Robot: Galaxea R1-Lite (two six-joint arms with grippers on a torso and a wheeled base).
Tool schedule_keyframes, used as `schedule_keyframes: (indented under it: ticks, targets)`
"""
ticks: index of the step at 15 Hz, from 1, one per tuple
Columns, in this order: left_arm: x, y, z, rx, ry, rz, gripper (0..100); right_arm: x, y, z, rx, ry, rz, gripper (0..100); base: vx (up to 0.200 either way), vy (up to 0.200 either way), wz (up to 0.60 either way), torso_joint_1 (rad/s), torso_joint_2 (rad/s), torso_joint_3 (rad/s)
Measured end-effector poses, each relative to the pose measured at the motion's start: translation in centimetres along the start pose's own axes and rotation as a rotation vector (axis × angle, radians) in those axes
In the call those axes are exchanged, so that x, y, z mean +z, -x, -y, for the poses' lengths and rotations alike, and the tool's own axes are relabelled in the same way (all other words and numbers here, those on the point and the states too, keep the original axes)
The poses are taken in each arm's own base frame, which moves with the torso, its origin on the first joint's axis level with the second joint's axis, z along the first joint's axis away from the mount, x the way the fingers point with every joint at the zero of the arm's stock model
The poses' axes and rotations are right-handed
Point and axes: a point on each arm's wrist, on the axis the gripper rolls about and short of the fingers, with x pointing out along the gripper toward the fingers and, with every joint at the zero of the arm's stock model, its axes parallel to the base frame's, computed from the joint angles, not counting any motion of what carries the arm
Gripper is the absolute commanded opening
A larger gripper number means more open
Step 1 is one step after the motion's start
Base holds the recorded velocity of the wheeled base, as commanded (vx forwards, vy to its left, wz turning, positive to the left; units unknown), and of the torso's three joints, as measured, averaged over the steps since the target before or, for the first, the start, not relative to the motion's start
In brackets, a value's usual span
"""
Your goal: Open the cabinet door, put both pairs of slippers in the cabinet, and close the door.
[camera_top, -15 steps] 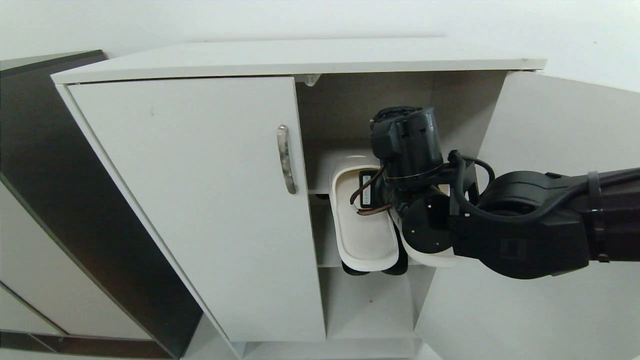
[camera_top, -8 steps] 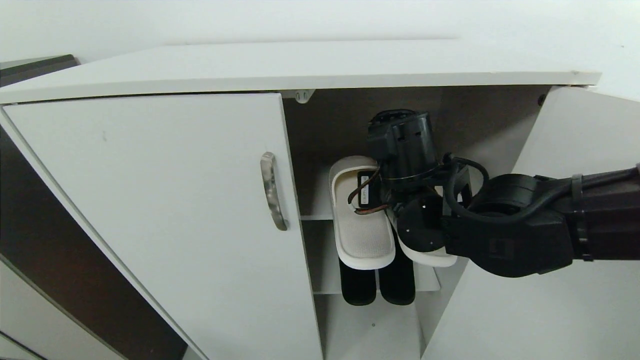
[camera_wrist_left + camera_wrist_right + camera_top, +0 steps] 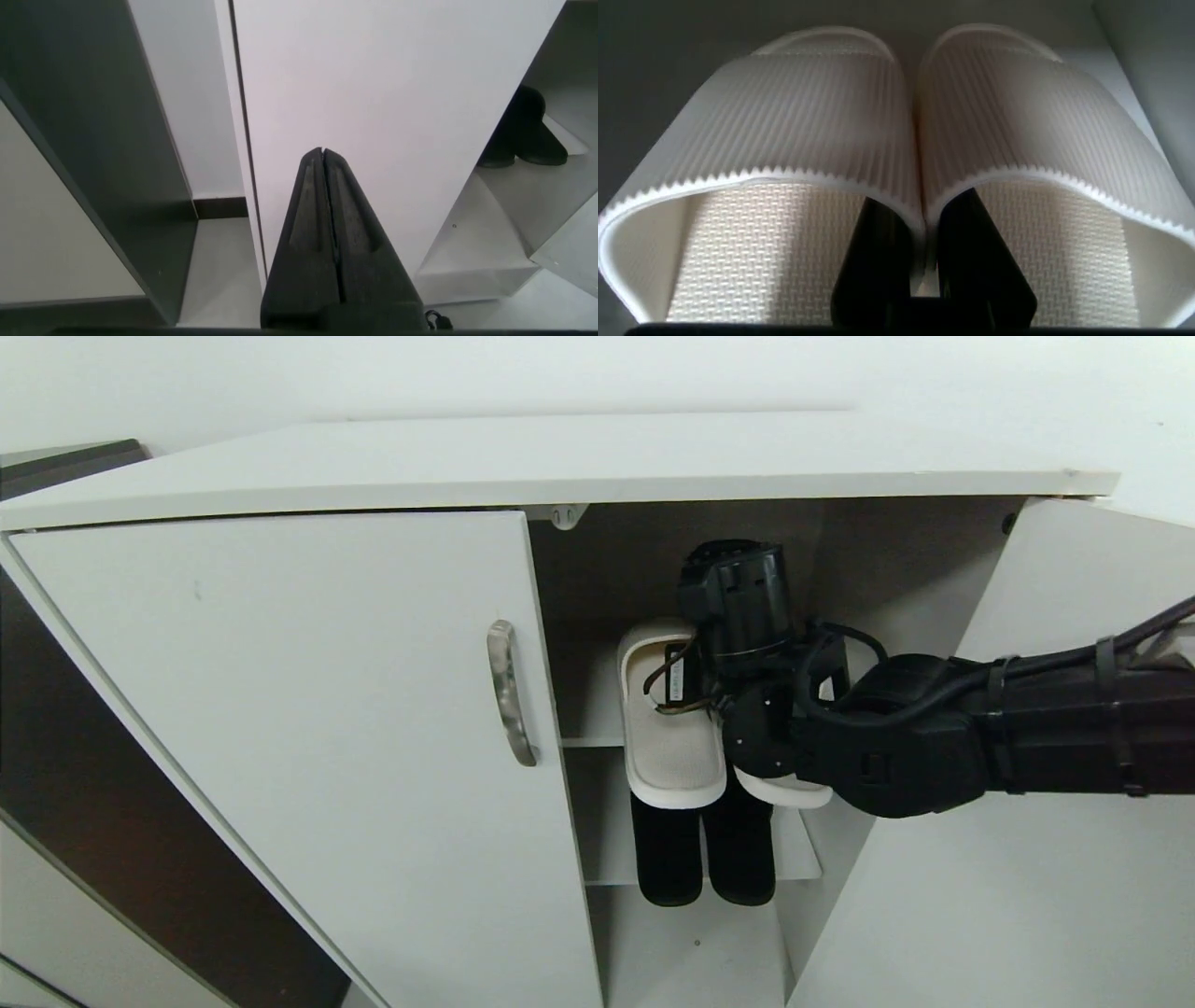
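Nearest, the left gripper [image 3: 322, 166] hangs before the closed left door [image 3: 327, 728] of the white flat-topped wooden cabinet [image 3: 560, 453]. Its fingers are pressed fully together with nothing between them. The right door [image 3: 1008, 803] stands swung wide open on the near right.

Further in, the pair of black flat slippers [image 3: 705, 854] lies side by side on the lower shelf [image 3: 607, 882], heels jutting past its front edge. Above them, the right gripper [image 3: 920, 266] has one finger under each strap of the pair of white ribbed foam slippers [image 3: 672, 756], pinching their touching inner walls together. The toes point to the far dark back wall and the heels overhang the upper shelf [image 3: 588, 743]. Whether the soles already rest on it I cannot tell.

By my judgement the task is well past halfway: door opened, black pair stowed, white pair at its shelf. Left to do: set it down, let go, draw the arm out and shut the right door.

Count: four slippers in two pairs, two doors, one curved metal handle [image 3: 509, 695], two shelves.
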Motion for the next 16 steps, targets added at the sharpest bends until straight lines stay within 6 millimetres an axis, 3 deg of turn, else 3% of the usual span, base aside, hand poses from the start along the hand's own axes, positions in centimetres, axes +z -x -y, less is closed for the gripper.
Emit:
schedule_keyframes:
  ticks: [7,16]
  targets:
    - [0.0,0.0,0.0,0.000,0.000,0.000,0,1.3,-3.5,0.4,0.005,0.026,0.002,0,0.000,0.000,0.00,0.000,0.00,0.000]
    - [0.0,0.0,0.0,0.000,0.002,0.000,0,0.9,-4.6,0.3,0.014,0.026,-0.005,0,0.000,0.000,0.00,0.000,0.00,0.000]
